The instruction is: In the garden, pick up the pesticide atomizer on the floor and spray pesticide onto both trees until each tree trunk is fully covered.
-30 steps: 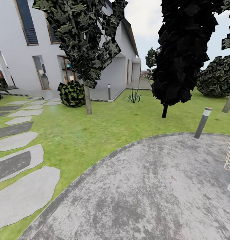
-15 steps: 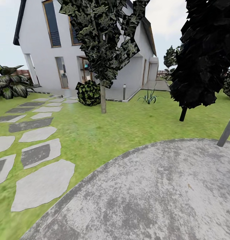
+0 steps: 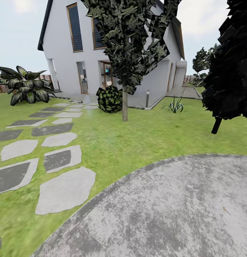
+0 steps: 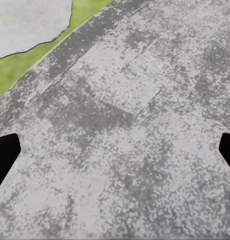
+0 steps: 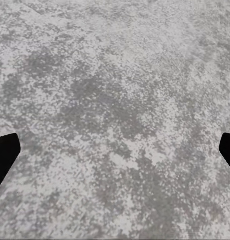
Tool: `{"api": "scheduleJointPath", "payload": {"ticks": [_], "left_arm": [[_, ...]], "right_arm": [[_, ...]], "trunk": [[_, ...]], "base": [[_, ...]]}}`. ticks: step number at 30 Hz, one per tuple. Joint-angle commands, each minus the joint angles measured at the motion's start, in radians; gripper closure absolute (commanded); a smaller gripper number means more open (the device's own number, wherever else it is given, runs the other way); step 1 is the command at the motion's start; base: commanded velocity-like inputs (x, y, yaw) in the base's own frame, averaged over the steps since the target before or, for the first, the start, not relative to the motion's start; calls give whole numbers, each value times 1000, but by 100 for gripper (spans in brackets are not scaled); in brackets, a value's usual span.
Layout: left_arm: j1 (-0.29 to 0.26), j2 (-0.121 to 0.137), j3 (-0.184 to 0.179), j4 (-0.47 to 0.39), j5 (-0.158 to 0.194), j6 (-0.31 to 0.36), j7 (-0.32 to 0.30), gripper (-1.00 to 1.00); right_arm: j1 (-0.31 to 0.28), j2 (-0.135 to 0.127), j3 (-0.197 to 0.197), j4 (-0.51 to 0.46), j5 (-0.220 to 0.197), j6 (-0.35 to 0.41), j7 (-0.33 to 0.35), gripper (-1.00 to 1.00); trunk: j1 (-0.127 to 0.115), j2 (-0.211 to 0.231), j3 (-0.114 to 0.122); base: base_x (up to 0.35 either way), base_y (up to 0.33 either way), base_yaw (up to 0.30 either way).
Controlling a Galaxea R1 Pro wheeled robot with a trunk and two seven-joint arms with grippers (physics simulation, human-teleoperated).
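Note:
The pesticide atomizer is out of view, but the two trees and their trunks are in view. In the left wrist view my left gripper point(image 4: 115, 152) is open; its black fingertips point(image 4: 5, 155) sit at the picture's two edges over grey speckled paving point(image 4: 119, 100), with nothing between them. My right gripper point(image 5: 115, 150) is open too, its dark fingertips point(image 5: 5, 152) wide apart above the same kind of paving point(image 5: 115, 90). The garden lawn point(image 3: 137, 139) spreads ahead of me in the head view.
I stand on a round grey paved patch point(image 3: 166, 214). Flat stepping stones point(image 3: 62, 189) run left toward the white house point(image 3: 69, 53). A slim-trunked dark-leaved tree point(image 3: 125, 107), a round bush point(image 3: 109, 100), a black conifer point(image 3: 230, 71), a striped-leaf plant point(image 3: 26, 87) and a short lamp post point(image 3: 147, 99) stand on the grass.
The head view has swung left, so everything slid right in the picture. The striped-leaf plant came in at the left; the bollard lamp and wicker object left at the right.

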Motion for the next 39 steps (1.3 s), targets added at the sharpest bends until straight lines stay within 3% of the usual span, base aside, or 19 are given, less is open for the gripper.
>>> {"api": "scheduleJointPath", "payload": {"ticks": [1,13,28,39], "left_arm": [[-1,0,5,1,-11,-3,5,-100],[-1,-1,5,1,-11,-3,4,-100],[-1,-2,4,1,-11,-3,4,-100],[-1,-2,4,1,-11,-3,4,-100]], "right_arm": [[-1,-1,8,0,1,0,-9,-100],[-1,15,8,0,1,0,-9,-100],[-1,18,8,0,1,0,-9,-100],[-1,18,8,0,1,0,-9,-100]], "trunk": [[0,-1,-1],[0,-1,-1],[0,-1,-1],[0,-1,-1]], "base": [[26,338,51],[82,285,237],[34,17,296],[300,0,235]]}}
